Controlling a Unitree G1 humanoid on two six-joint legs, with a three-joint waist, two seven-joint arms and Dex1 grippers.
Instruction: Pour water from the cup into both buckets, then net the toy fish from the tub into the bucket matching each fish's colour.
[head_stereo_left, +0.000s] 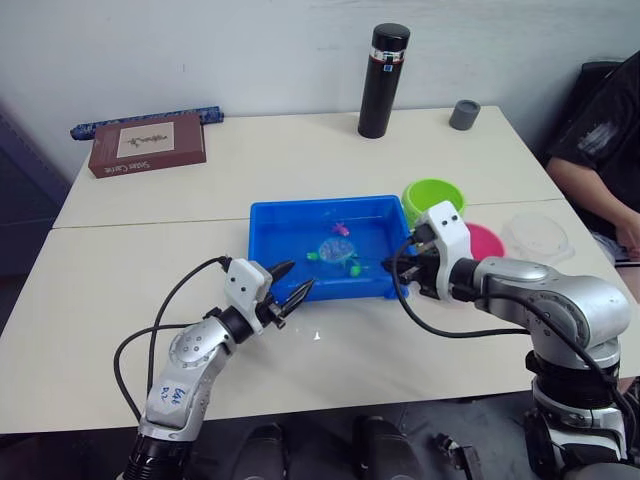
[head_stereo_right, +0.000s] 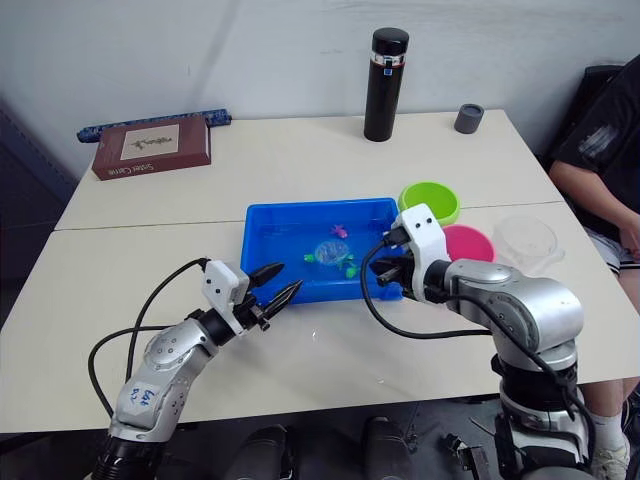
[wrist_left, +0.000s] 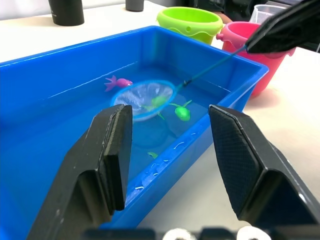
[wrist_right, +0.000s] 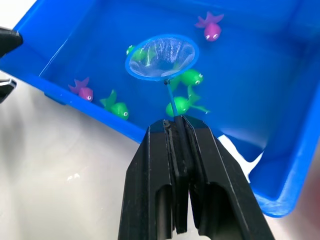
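Between right gripper (wrist_right: 176, 125) fingers, net handle (wrist_right: 171, 100).

We hold our left gripper (head_stereo_left: 291, 282) forward with its jaws half open and nothing between them. Our right gripper (wrist_right: 176, 125) has its jaws pinched together on a thin handle.

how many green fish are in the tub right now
4 green fish in the tub: one under the net rim, two by its handle, one near the wall. Others may be hidden.
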